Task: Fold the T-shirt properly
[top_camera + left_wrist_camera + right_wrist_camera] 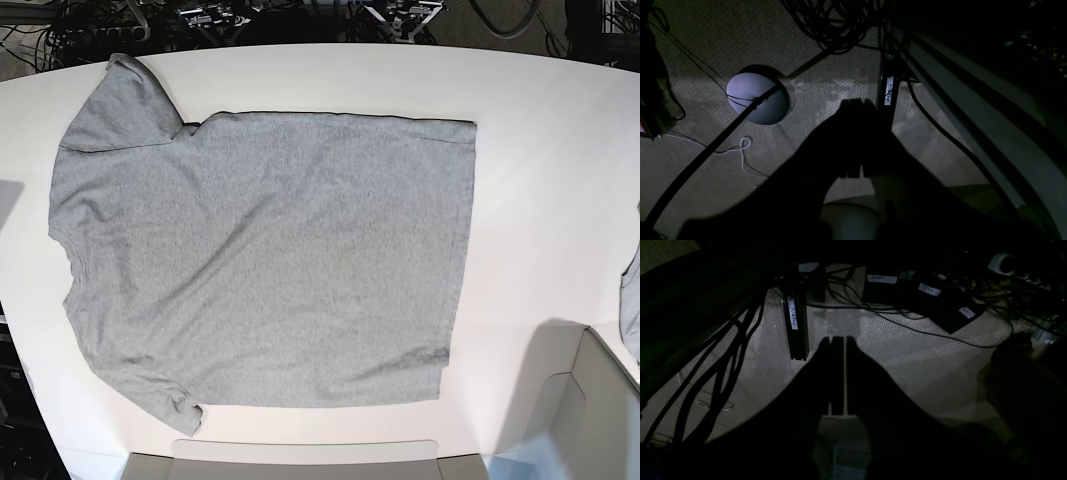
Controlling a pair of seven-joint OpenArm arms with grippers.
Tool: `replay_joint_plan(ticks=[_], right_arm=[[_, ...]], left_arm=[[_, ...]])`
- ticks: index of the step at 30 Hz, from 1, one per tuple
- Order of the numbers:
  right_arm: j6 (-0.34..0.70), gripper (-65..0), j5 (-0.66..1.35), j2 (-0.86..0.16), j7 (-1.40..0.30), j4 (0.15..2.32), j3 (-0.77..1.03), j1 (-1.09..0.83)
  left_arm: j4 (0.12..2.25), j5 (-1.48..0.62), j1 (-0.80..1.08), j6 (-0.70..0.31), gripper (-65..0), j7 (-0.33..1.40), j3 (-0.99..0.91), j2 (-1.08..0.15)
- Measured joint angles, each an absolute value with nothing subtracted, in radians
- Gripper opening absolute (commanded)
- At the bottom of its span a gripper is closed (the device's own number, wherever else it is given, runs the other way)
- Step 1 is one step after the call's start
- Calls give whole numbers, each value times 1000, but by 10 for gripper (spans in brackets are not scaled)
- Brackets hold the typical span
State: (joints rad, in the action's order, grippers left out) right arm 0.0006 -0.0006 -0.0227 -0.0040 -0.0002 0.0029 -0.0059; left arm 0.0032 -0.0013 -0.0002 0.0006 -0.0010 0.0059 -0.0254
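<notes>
Grey fabric: the T-shirt (265, 255) lies spread flat and unfolded on the white surface (540, 200), filling most of the base view.
Neck: the round neckline sits at the left edge of the base view, the hem runs along the right side.
Sleeves: one short sleeve points to the upper left corner, the other lies at the lower left, near the front edge of the surface.
Cloth state: mostly smooth, with light wrinkles near the lower right corner of the hem.
Other garment: a sliver of grey cloth (630, 305) shows at the right edge of the base view, well apart from the T-shirt.
Left hand: the left hand (853, 140) is a dark silhouette in its wrist view, fingers pressed together and holding nothing, hanging over carpeted floor (740, 36).
Right hand: the right hand (838, 373) is likewise dark, its fingers closed with only a thin slit between them, empty.
Floor, left wrist view: a round pale disc (755, 98), a white cord (740, 151) and a dark labelled bar (888, 93).
Floor, right wrist view: black cables (723, 373), a labelled bar (795, 326) and dark boxes with white labels (930, 298).
Arms: both grippers show at the top edge of the base view.
</notes>
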Motion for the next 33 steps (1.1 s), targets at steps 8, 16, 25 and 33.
replay_joint_plan(ticks=[8,16,25,33], right_arm=[[1,-650,-1,-24,-4,0,4,-6],[1,-650,-1,-24,-4,0,4,-6],[1,-650,-1,-24,-4,0,4,-6],[1,-650,-1,-24,-4,0,4,-7]], left_arm=[[4,-1,0,1,-650,-1,6,-25],[4,-1,0,1,-650,-1,6,-25],[4,-1,0,1,-650,-1,6,-25],[3,-1,0,1,-650,-1,6,-39]])
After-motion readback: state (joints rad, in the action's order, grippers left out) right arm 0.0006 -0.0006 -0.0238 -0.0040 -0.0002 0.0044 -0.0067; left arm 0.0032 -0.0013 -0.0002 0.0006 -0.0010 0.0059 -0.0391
